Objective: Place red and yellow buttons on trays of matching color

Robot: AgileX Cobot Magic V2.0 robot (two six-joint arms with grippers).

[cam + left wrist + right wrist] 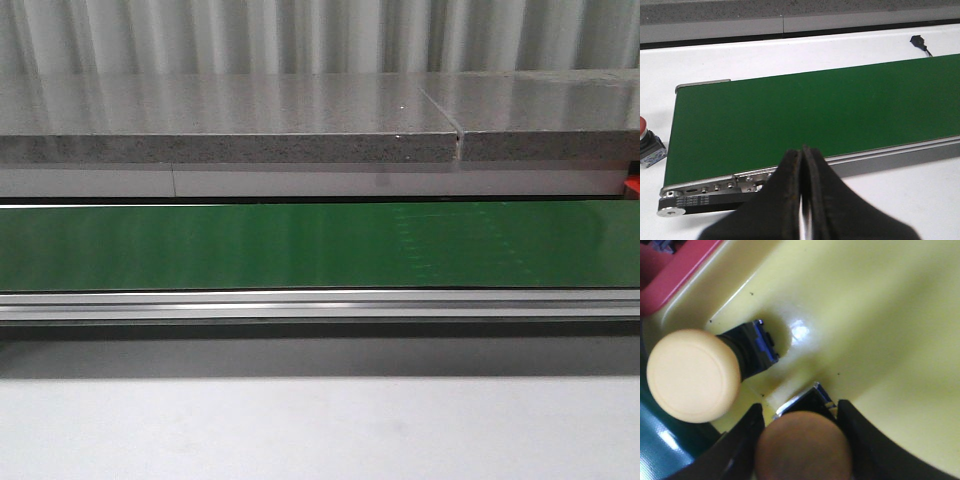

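Gripping a yellow button between its two dark fingers, the right gripper sits low inside the yellow tray, jaws closed narrowly on the button's sides; the round cap faces the camera and looks shaded orange-brown, its dark base with a metal edge pointing toward the tray floor (contact with the floor cannot be told). Second yellow button stands upright just beside it in the same tray, pale cap up, black body beneath. Red tray edge shows just past the yellow rim. Left gripper: fingers pressed together, nothing between them, hovering over the white table near the end of the green conveyor belt. Red button stands on the table just off that belt end, partly cut by the frame edge. Front view: only the belt, bare, and a grey ledge behind; neither arm appears there.
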